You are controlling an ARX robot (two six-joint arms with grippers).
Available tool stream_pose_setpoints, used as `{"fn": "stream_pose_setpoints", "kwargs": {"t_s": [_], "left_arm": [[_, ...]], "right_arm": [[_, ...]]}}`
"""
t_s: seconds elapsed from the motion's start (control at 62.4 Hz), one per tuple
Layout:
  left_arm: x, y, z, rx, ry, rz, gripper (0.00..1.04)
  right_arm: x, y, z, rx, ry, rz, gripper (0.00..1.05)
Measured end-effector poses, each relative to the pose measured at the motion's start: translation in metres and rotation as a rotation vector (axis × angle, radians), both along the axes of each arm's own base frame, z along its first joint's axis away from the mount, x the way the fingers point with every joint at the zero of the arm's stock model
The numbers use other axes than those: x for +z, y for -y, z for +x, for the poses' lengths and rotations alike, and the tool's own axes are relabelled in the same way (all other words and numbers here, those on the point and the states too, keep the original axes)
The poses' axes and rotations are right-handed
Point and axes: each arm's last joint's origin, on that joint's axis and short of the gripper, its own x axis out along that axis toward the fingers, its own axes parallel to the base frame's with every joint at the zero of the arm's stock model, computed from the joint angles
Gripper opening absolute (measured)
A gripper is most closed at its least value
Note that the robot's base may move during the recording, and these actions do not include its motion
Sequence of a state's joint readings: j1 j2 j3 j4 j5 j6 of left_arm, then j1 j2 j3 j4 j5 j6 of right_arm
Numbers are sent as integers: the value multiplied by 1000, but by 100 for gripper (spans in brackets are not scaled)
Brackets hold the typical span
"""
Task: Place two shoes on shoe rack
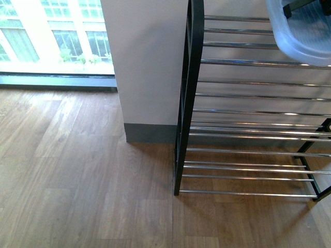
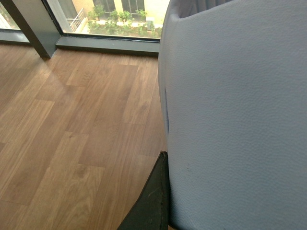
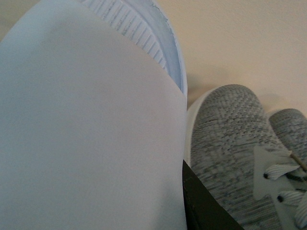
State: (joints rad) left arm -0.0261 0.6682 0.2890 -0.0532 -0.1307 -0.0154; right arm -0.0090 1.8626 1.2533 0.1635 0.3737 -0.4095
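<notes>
My left gripper is shut on a pale blue-white slide sandal, held above the wood floor; one dark finger presses its side. My right gripper is shut on the other slide sandal, whose ribbed sole shows; one dark finger shows. Beyond it lie the two grey knit sneakers, the second beside the first, against a beige surface. In the front view the shoe rack stands at the right, and one sandal hangs over its upper rods.
A white wall column with a grey skirting stands left of the rack. A floor-level window is at the far left. Wood floor spreads in front of the rack.
</notes>
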Motion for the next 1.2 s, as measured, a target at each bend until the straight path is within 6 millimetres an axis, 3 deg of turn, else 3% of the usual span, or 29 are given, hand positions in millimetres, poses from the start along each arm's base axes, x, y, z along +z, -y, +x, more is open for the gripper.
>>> {"fn": "stream_pose_setpoints", "kwargs": {"t_s": [0.257, 0.593, 0.914, 0.978, 1.139, 1.203], "left_arm": [[0, 0, 0, 0, 0, 0, 2], [0, 0, 0, 0, 0, 0, 2], [0, 0, 0, 0, 0, 0, 2], [0, 0, 0, 0, 0, 0, 2], [0, 0, 0, 0, 0, 0, 2], [0, 0, 0, 0, 0, 0, 2]], "right_arm": [[-11, 20, 6, 25, -71, -178, 1], [-15, 30, 18, 67, -162, -66, 1], [-22, 32, 26, 52, -163, -75, 1], [-22, 32, 27, 52, -160, -76, 9], [-19, 30, 20, 51, -112, -63, 47], [-17, 28, 13, 54, -99, -50, 55]]}}
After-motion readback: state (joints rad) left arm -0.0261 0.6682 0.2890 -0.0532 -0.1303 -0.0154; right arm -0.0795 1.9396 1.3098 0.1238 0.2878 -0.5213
